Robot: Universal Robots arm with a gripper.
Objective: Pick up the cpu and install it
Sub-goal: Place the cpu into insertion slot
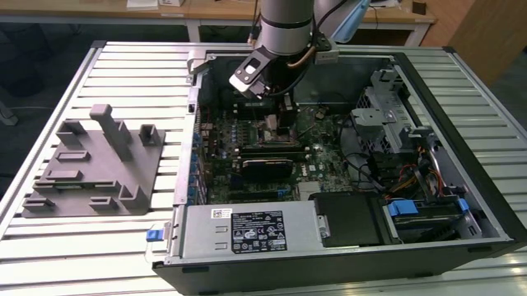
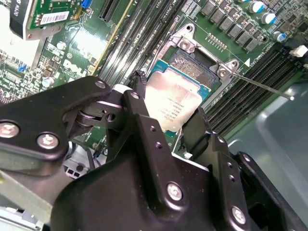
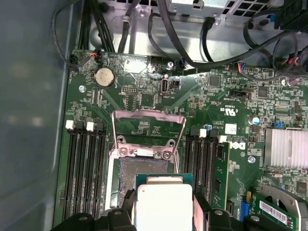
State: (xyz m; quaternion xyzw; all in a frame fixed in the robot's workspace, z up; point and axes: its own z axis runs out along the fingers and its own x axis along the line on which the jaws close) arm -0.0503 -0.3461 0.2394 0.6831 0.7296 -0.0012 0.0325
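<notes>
inside the open black metal computer case (image 1: 329, 271), which stands on the slatted pale metal table (image 1: 123, 68), the arm reaches down over the green motherboard (image 1: 321, 148).

pincer (image 2: 168, 109) is closed on the small flat square silver-grey metal cpu (image 2: 174, 98). black fingers (image 2: 142, 115) press two opposite edges, one each side. the first wrist view shows the same grip: cpu (image 3: 163, 204) between the fingers (image 3: 202, 214), metal top toward the camera.

cpu is held above the board, not seated. how far above cannot be read.

key relation: the open processor socket (image 3: 142, 168), its dark pin field exposed, lies partly under the cpu's far edge and mostly beyond it, toward the raised silver metal load plate (image 3: 148, 126). by my judgement the chip is short of the socket, offset along the line of the long black memory slots (image 3: 84, 168) that flank it. sideways alignment is hard to judge.

chip edges look near parallel to the socket frame in the first wrist view. in the second wrist view the chip seems slightly tilted against the socket (image 2: 192, 62). that may be camera angle; i cannot settle it.

thin steel retention lever (image 2: 264, 86) is swung out, clear of the socket.

large grey plastic block with posts (image 1: 91, 163) sits on the table at the exterior view's left, well apart from the case.
</notes>
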